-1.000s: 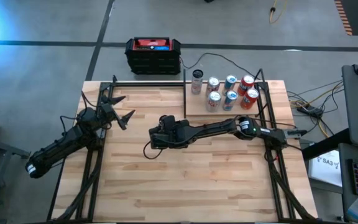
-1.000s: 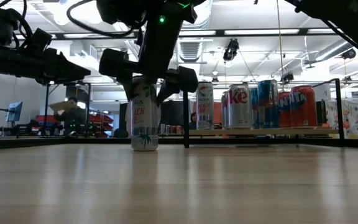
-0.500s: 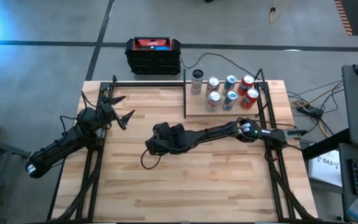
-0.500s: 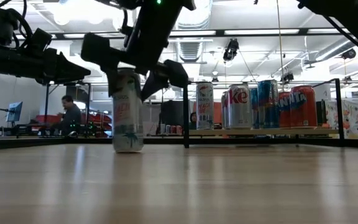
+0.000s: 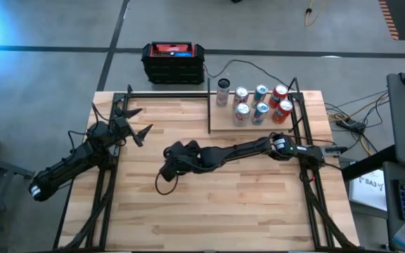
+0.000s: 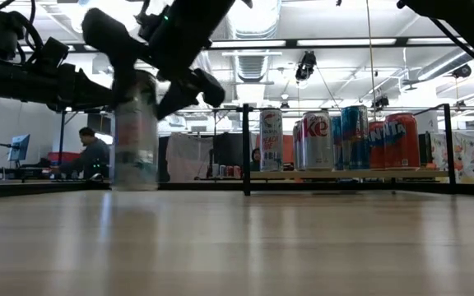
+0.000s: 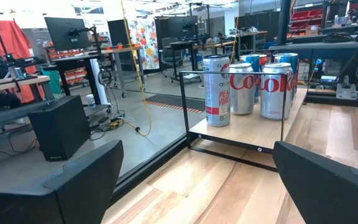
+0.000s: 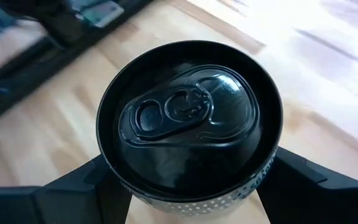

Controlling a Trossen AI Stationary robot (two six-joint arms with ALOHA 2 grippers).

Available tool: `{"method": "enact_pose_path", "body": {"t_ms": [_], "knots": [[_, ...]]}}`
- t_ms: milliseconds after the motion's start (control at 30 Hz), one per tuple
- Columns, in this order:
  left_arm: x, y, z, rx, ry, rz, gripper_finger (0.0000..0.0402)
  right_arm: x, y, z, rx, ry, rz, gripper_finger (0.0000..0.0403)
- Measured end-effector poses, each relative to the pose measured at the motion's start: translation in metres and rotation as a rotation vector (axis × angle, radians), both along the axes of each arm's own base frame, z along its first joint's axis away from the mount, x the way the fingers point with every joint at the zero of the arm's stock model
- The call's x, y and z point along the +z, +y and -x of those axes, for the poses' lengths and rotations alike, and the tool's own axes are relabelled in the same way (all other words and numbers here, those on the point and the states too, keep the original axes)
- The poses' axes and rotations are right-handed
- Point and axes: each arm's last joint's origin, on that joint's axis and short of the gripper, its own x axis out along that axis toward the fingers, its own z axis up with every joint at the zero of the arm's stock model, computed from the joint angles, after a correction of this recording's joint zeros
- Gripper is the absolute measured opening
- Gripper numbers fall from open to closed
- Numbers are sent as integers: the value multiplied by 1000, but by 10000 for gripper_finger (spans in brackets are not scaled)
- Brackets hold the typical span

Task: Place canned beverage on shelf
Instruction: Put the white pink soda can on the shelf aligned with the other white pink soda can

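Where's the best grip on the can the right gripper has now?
Grip the can around its upper side wall, coming from above: it stands upright with round, smooth sides, and the right gripper already has a finger on either side just below the rim.

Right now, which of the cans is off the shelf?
The pale can with the black lid, gripped between the right arm's fingers at mid-table; the other seven stand on the small wooden shelf.

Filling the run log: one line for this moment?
right gripper: shut on can, mid-table | left gripper: open, waiting | shelf: seven cans
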Motion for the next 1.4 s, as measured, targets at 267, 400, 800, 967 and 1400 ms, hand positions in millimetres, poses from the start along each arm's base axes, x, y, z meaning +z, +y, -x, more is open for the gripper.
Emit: {"method": "enact_pose_path", "body": {"t_ms": [267,400,800,967,1400], "knots": [[0,0,0,0,0,0,398,7,4,-8,127,-79,-30,263],[0,0,0,0,0,0,398,3,5,-10,201,-62,-19,263],[0,0,0,0,0,0,398,-13,6,-16,191,-68,-37,263],[0,0,0,0,-1,0,398,-14,7,-15,154,-69,-33,286],[0,0,0,0,0,0,398,-13,19,-13,50,-106,-20,397]]}}
